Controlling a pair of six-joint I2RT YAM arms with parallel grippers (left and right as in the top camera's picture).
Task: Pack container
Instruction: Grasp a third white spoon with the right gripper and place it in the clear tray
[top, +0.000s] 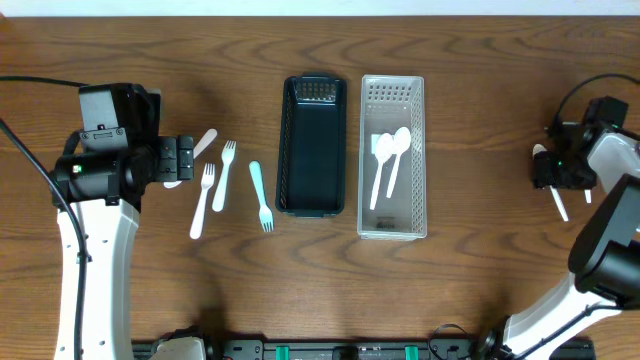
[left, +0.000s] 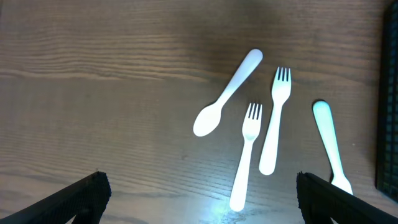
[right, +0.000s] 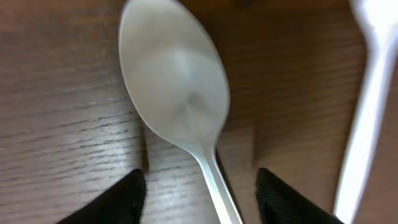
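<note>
While the wooden table (top: 480, 60) is carrying a clear basket (top: 392, 92), holding two white spoons (top: 385, 150), beside a black bin (top: 312, 150), the left gripper (top: 185, 158) is hanging spread near white forks (left: 249, 155); the right gripper (right: 202, 186) is straddling a loose spoon (right: 174, 81), unclenched.
</note>
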